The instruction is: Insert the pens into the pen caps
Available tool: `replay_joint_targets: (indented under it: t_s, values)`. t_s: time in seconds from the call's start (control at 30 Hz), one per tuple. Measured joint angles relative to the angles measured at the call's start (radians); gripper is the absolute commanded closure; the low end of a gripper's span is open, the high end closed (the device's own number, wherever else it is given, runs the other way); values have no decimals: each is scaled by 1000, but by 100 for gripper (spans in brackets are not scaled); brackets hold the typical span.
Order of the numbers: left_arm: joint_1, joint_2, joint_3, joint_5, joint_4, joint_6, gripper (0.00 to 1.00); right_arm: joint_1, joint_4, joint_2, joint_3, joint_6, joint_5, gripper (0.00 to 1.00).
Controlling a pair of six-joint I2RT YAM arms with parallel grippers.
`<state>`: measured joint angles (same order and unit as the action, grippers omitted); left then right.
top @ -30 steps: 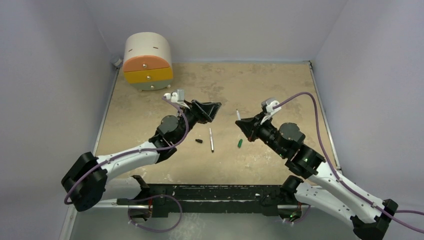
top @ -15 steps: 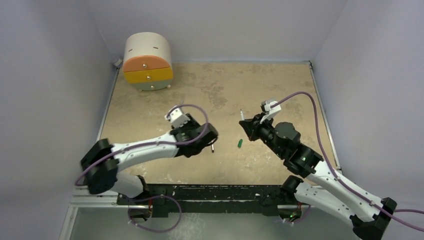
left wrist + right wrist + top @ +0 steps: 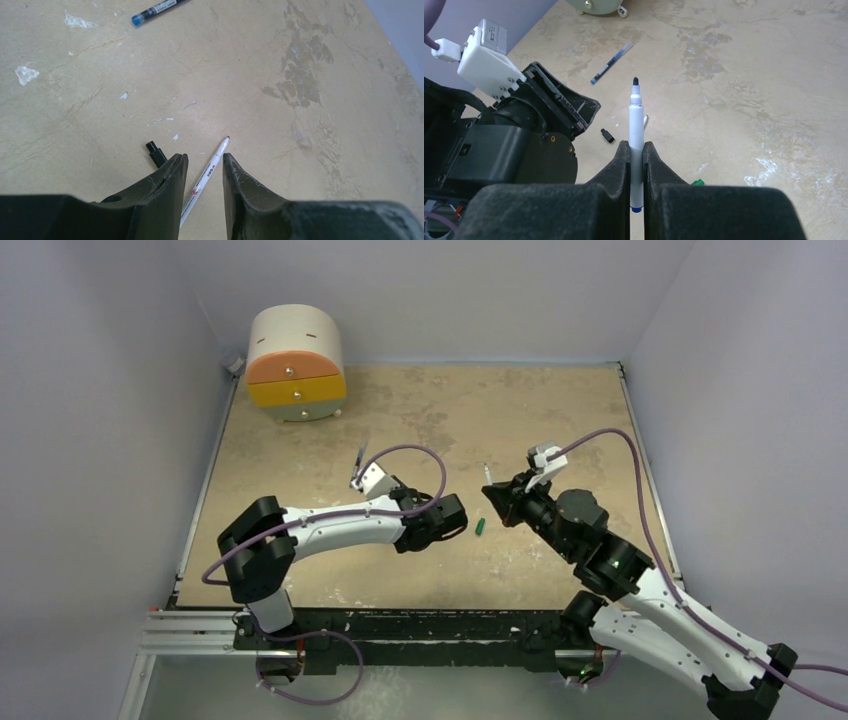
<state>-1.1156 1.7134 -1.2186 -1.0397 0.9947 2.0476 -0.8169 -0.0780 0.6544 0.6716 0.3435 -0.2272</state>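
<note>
My left gripper (image 3: 204,156) is open and low over the table. A white pen (image 3: 207,175) lies between its fingers, tip pointing away. The black cap (image 3: 156,152) lies just outside its left finger. My right gripper (image 3: 636,145) is shut on a white pen (image 3: 636,120) with a blue end, held up off the table with its dark tip forward. In the top view the left gripper (image 3: 445,520) is just left of the green cap (image 3: 480,526), and the right gripper (image 3: 497,495) is just above that cap. A dark pen (image 3: 155,9) lies farther off. No pale cap shows.
An orange, yellow and white drawer unit (image 3: 295,362) stands at the far left corner. The left arm (image 3: 330,525) stretches across the near middle of the table. Grey walls close in the left, back and right sides. The two grippers are close together.
My left arm has swung down, from near the table's centre-left onto the lying white pen and black cap. My right gripper has shifted slightly right, still holding its pen.
</note>
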Motion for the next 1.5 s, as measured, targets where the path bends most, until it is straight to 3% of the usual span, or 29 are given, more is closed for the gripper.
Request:
replay_joint_targets:
  t_s: [0.23, 0.4, 1.07, 1.5]
  values:
    - [49, -8, 42, 99, -67, 23, 66, 0, -56, -56, 2, 0, -20, 100]
    - [84, -7, 118, 200, -129, 30, 71, 0, -117, -81, 23, 0, -45, 100]
    - [103, 116, 101, 309, -203, 36, 54, 0, -199, -140, 37, 13, -77, 100]
    - [134, 129, 97, 301, -216, 36, 69, 0, -212, -152, 37, 15, -90, 100]
